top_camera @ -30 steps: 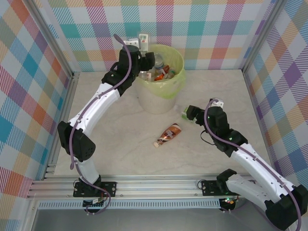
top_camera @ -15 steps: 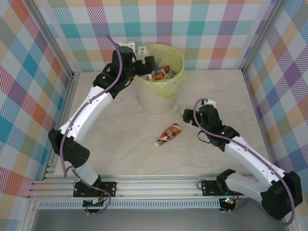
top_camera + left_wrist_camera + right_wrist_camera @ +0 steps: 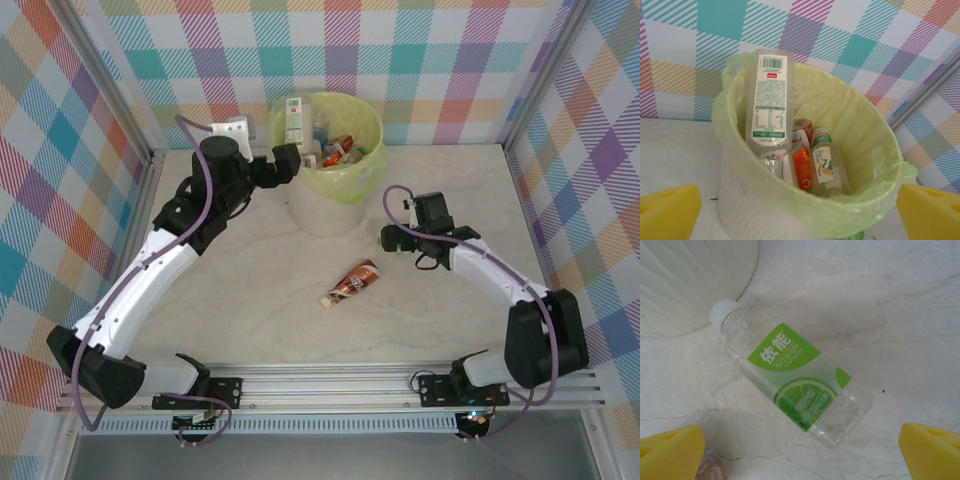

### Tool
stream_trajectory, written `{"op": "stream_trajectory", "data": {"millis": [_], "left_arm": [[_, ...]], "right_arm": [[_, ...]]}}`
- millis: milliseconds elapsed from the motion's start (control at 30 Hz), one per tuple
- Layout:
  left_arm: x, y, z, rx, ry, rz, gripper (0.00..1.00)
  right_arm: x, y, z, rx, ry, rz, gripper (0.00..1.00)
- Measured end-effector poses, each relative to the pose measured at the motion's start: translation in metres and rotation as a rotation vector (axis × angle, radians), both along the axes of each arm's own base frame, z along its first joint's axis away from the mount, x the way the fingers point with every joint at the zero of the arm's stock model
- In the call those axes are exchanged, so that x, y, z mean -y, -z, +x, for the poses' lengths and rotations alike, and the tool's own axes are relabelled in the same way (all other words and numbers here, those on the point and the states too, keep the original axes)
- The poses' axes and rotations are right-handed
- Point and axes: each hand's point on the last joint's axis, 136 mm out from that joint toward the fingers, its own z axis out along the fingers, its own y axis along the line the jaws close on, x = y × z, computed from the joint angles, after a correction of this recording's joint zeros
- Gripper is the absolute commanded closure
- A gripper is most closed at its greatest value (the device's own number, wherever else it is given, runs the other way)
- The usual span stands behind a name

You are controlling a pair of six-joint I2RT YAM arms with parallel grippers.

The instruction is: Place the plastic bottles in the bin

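So, around the bin [image 3: 326, 212] we had the pale marble-look table [image 3: 250, 300], checked walls [image 3: 430, 50] on three sides and a metal rail [image 3: 330, 385] along the near edge. One brown-label bottle [image 3: 352, 282] lay on its side in the open on the near side of the bin, with nothing blocking it. A green-label bottle [image 3: 792, 382] lay flat too, its white cap just beside the bin's foot, so the bin wall crowded that end. The right gripper [image 3: 392, 238] hung over it with jaws spread wide, yellow pads [image 3: 670, 452] either side and touching nothing. The left gripper [image 3: 287, 163] sat just left of the bin's rim, jaws also wide apart and empty.

Labels: the green one read 依能 in white above a lime slice; we couldn't read the smaller print. In the bin a white-label bottle [image 3: 769, 102] leaned upright against the bag [image 3: 865, 145], barcode at the top, fine print too small. Next to it were an orange-label bottle [image 3: 802, 167] and a green-capped bottle [image 3: 825, 160].

Versus a second earlier: the left gripper had been over the rim and had since backed off leftward. The brown-label bottle hadn't moved, and the right gripper was still over the same spot.
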Motion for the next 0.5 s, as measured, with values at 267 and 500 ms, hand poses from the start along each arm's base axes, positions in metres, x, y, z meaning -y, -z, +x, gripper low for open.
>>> {"op": "stream_trajectory", "data": {"millis": [267,500], "left_arm": [[-0.037,0.019,-0.032,0.006,-0.102,-0.029,0.0],[-0.074,0.048,-0.052,-0.012,-0.225,-0.051,0.0]], "right_arm": [[-0.002,0.024,0.037,-0.086,-0.138,-0.067,0.0],[-0.014,0.051,0.052,-0.182,-0.292,-0.098,0.0]]}}
